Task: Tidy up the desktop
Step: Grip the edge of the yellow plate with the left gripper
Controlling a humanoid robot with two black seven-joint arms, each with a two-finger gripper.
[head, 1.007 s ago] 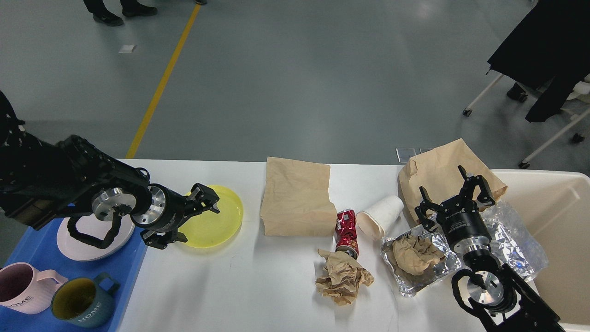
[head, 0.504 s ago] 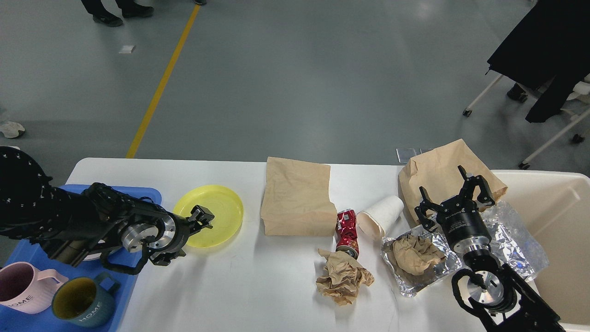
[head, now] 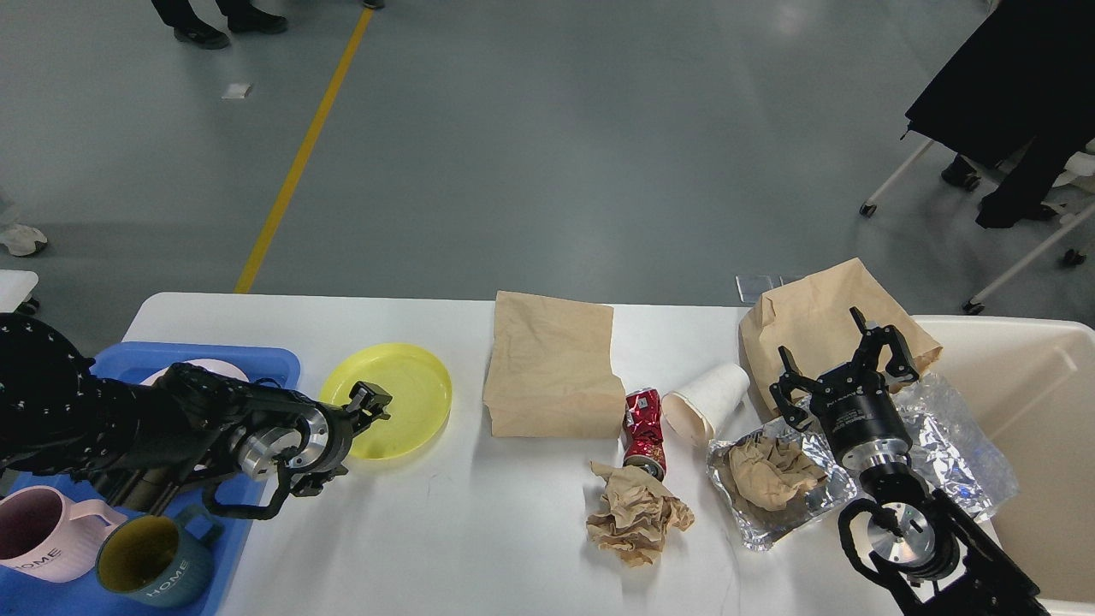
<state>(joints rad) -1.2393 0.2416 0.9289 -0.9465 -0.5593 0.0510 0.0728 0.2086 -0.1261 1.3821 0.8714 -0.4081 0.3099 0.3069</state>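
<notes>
Blue plastic, the tray [head: 51, 590] lay at the near left of the desktop [head: 428, 547], carrying a pink mug [head: 38, 535], a teal mug [head: 145, 560] and a pale plate [head: 192, 373]. My left gripper [head: 369, 404] reached over the near left rim of a yellow plate [head: 402, 393]; whether its fingers gripped that rim I could not tell. Further right lay a flat paper bag [head: 547, 368], a crushed red can [head: 643, 432], crumpled brown paper [head: 637, 513] and a tipped white cup [head: 706, 400]. My right gripper [head: 843, 368] hovered with fingers spread apart, holding nothing, above a foil sheet [head: 949, 436] beside a second paper bag [head: 813, 316]. A cream bin [head: 1044, 411] stood at the far right.
</notes>
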